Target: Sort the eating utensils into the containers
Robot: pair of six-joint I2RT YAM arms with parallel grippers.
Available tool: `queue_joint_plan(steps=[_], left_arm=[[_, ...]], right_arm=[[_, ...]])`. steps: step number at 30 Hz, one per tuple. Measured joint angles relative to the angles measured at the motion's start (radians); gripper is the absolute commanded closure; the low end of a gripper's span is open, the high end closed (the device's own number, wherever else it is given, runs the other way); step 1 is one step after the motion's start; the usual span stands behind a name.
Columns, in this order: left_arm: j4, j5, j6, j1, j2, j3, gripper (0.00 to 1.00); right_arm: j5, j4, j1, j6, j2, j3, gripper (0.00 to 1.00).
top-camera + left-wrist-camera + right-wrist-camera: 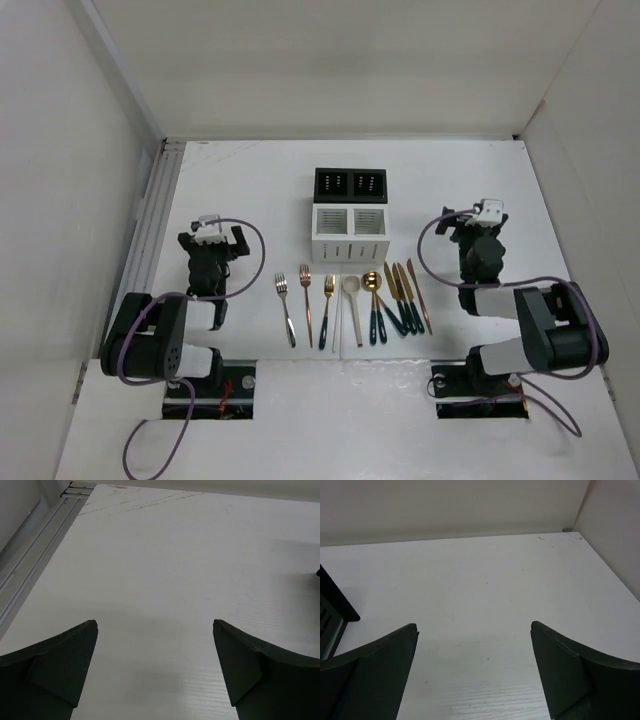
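Closest to each wrist lens are our own dark fingers, so we begin with the left pincer [155, 625]: spread wide, nothing between its fingers, only bare white desk [165, 555] beneath. Right of it, between the two arms, the cutlery lies in a row with handles towards the arm bases: a plain silver fork [285, 303], a copper fork [307, 298], a gold fork [328, 303], a cream spoon [352, 303], a gold spoon with a dark green handle [371, 300], then a fan of gold knives with dark green handles [402, 298] and one all-copper knife at the right end, crowded and seemingly touching. Just behind the row stands the white slotted two-compartment caddy [349, 245], with the black dotted caddy [349, 185] close behind it. Further right, the right pincer [474, 625] is equally wide and empty.

Nothing is sorted yet, we judge, so the first pick is the job. We would send the left arm to the silver fork, which lies apart from its neighbours, straddling its slim handle crosswise from above. On the right we would take the outermost knife first, so the fan is not dragged. Each piece should go in upright, lifted clear of the white caddy's rim when bound for the black one.
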Motion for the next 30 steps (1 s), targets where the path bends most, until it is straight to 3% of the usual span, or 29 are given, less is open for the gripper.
queue_joint_plan(steps=[3,10,12,15,19,22,25,27,30], left_arm=[[0.0,0.013,0.002,0.009,0.0,0.0,0.0],[0.0,0.016,0.006,0.007,0.0,0.0,0.0],[0.0,0.024,0.021,0.006,-0.001,-0.001,0.0],[-0.041,0.066,0.074,-0.008,-0.102,-0.026,0.0],[-0.47,0.332,0.354,-0.039,-0.414,0.163,0.0],[-0.724,0.445,0.506,-0.074,-0.487,0.415,0.0],[-0.905,0.421,0.525,-0.097,-0.481,0.575,0.0],[-1.051,0.382,0.504,-0.118,-0.434,0.674,0.0],[-1.234,0.35,0.431,-0.161,-0.34,0.792,0.0]], right_arm=[[0.031,-0.142,0.005,0.0,-0.088,0.029,0.01],[0.059,-0.56,0.074,-0.099,-0.359,0.353,0.01],[0.067,-0.7,0.114,-0.122,-0.406,0.487,0.01],[0.158,-1.063,0.196,-0.139,-0.356,0.831,0.01],[0.395,-1.494,0.365,-0.095,-0.212,1.175,0.01],[0.717,-1.81,0.498,0.047,-0.068,1.246,0.01],[0.899,-2.177,0.557,0.318,0.148,1.361,0.01],[0.887,-2.298,0.563,0.409,0.25,1.427,0.01],[0.672,-2.301,0.559,0.426,0.22,1.434,0.01]])
